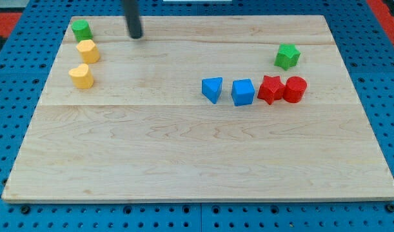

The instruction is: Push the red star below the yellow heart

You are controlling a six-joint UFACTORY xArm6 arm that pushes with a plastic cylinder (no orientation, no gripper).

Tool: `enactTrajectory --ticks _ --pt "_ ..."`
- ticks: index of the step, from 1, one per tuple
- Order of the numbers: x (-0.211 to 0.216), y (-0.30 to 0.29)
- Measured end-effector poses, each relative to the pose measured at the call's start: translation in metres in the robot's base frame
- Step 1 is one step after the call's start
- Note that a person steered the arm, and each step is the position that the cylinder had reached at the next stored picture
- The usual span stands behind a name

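Note:
The red star (270, 89) sits at the view's right, touching a red cylinder (295, 89) on its right and close to a blue cube (243, 92) on its left. The yellow heart (82, 76) lies at the view's left, below a yellow hexagon (88, 51). My tip (137, 36) rests near the view's top, right of the yellow hexagon and far left of the red star.
A green block (81, 29) sits at the top left corner above the yellow hexagon. A blue triangle (212, 89) lies left of the blue cube. A green star (287, 57) sits above the red blocks. The wooden board (197, 154) ends in edges over a blue pegboard.

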State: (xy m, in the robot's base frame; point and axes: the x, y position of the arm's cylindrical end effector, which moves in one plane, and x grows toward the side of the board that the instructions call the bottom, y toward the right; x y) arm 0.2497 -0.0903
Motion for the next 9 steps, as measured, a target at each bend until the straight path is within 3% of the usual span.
enactTrajectory --ticks 2,4,6,7,8,9 --pt "0.015 0.231" --pt "0.134 0.227" --pt "0.166 0.256" --pt "0.205 0.226" --pt "0.204 0.153" --pt "0.196 0.175"
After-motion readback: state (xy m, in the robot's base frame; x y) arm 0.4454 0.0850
